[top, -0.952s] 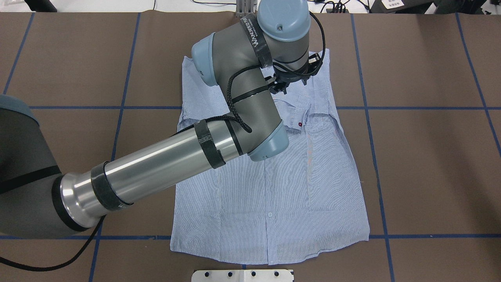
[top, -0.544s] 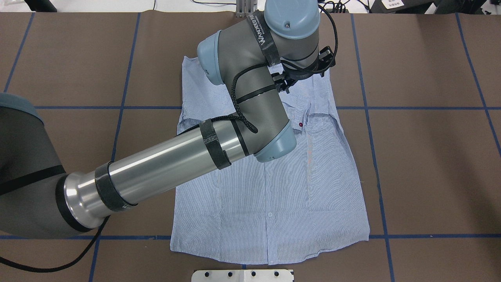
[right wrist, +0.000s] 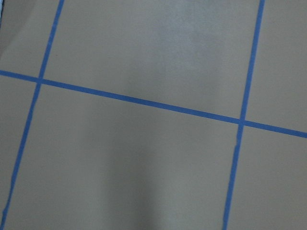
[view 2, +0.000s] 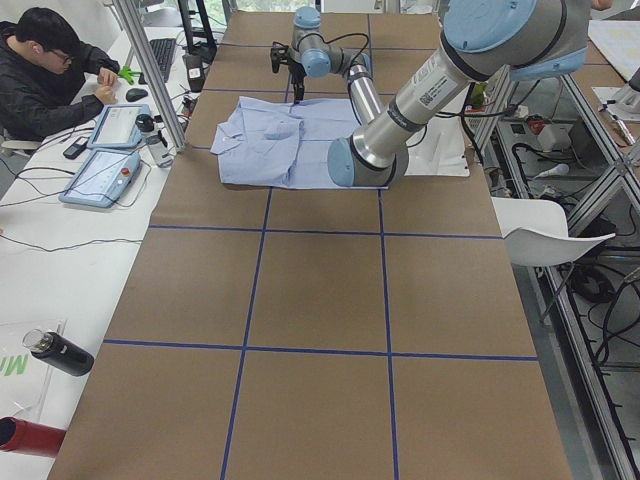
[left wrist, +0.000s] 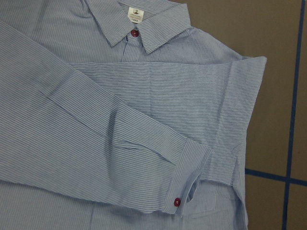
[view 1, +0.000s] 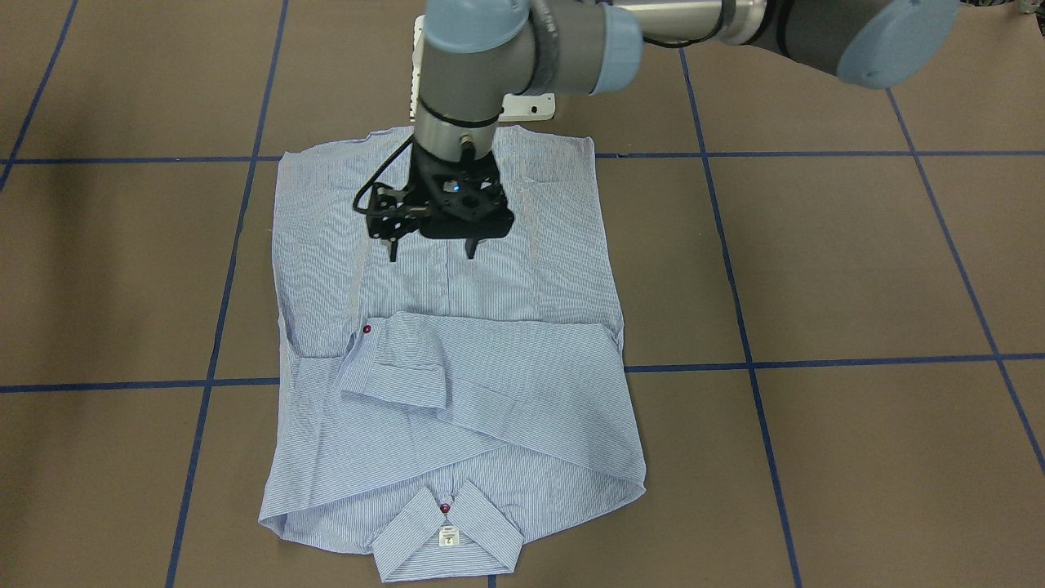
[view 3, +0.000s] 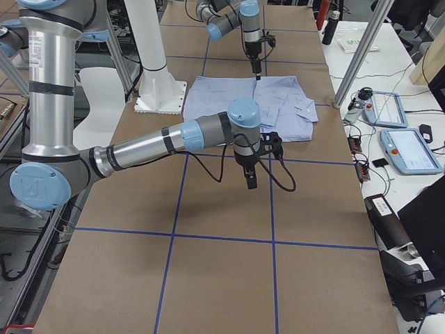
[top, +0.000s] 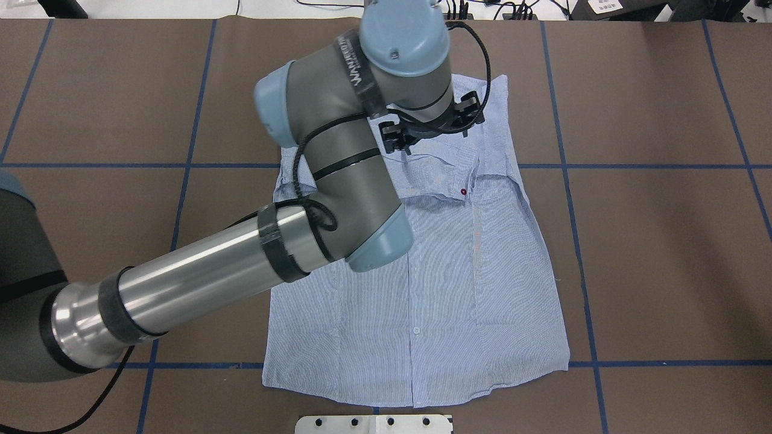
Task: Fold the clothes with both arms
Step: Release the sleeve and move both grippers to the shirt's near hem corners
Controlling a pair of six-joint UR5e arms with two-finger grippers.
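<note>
A brown table (top: 663, 253), marked with a grid of blue tape lines (top: 663, 166), fills every view. The left arm (top: 199, 283) comes in from the robot's left side and reaches across the table, so that its wrist stands over the shirt. The right arm (view 3: 139, 149) is stretched out high over a bare part of the table, well apart from the shirt; its wrist camera shows only brown surface and tape.

The light blue striped shirt (top: 446, 301) lies flat in the middle of the table, front side up. Its hem is toward the robot's white base plate (view 1: 526, 102) and its collar (view 1: 490, 535) is on the far side from the robot. A long sleeve (view 1: 506, 367) is folded across the chest, and the cuff (view 1: 396, 359) rests on top of the fabric.

The left gripper (view 1: 433, 253) hangs above the shirt without touching it: its two fingers are spread apart and nothing is between them. The right gripper (view 3: 249, 179) points down at the table. It shows only in the side view, so I cannot tell whether it is spread or clenched.

A dark red cuff button (view 1: 366, 329) sits at the cuff's corner, a dark red collar button (view 1: 445, 508) closes the collar, and just beside it is the small white neck label (view 1: 447, 536).
</note>
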